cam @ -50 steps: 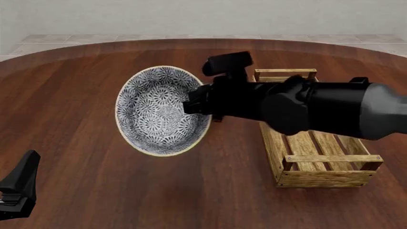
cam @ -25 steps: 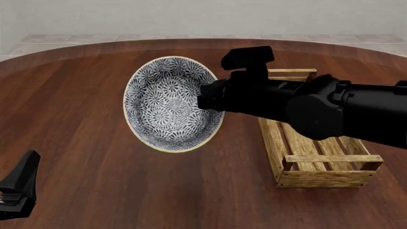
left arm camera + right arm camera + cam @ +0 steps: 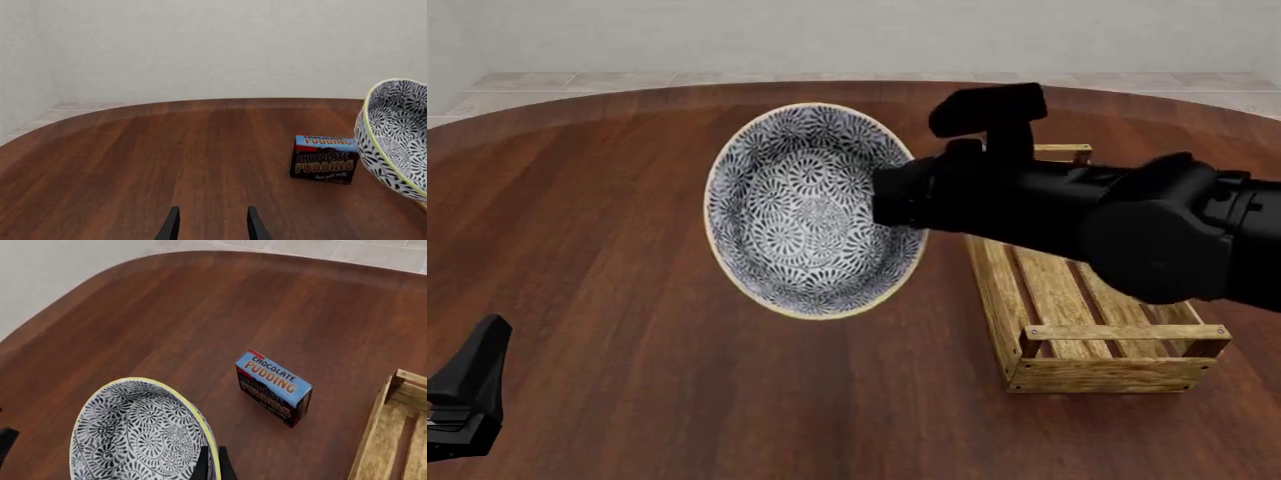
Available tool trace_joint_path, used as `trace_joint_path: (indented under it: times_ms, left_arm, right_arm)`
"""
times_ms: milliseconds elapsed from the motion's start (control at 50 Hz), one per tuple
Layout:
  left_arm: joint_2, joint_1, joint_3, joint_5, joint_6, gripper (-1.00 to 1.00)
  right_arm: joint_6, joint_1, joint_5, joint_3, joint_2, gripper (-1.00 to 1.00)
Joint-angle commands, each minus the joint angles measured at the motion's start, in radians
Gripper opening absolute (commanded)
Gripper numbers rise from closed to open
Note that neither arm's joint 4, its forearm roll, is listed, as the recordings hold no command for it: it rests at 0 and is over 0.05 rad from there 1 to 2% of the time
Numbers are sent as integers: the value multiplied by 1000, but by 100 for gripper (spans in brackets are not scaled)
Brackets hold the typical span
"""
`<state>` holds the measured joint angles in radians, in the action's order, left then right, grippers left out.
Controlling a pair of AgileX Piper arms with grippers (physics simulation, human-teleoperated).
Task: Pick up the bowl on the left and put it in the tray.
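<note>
Gripping the bowl [image 3: 807, 212] by its rim, right gripper [image 3: 211, 465] holds it tilted, clear above the table [image 3: 627, 300], left of the tray [image 3: 1094, 300] near the right edge. Pudding box [image 3: 273, 387] stands near the middle of the table. Left gripper [image 3: 211, 226] released, near edge.
</note>
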<state>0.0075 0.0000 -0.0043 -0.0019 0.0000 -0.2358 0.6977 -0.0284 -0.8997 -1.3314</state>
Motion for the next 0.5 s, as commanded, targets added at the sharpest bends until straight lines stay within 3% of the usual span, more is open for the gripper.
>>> trace_joint_path:
  times_ms: [20, 500]
  left_arm:
    - [0, 0, 0, 0, 0, 100]
    - [0, 0, 0, 0, 0, 100]
  right_arm:
    - [9, -5, -27, 10, 69, -100]
    - [32, -11, -93, 15, 198, -100]
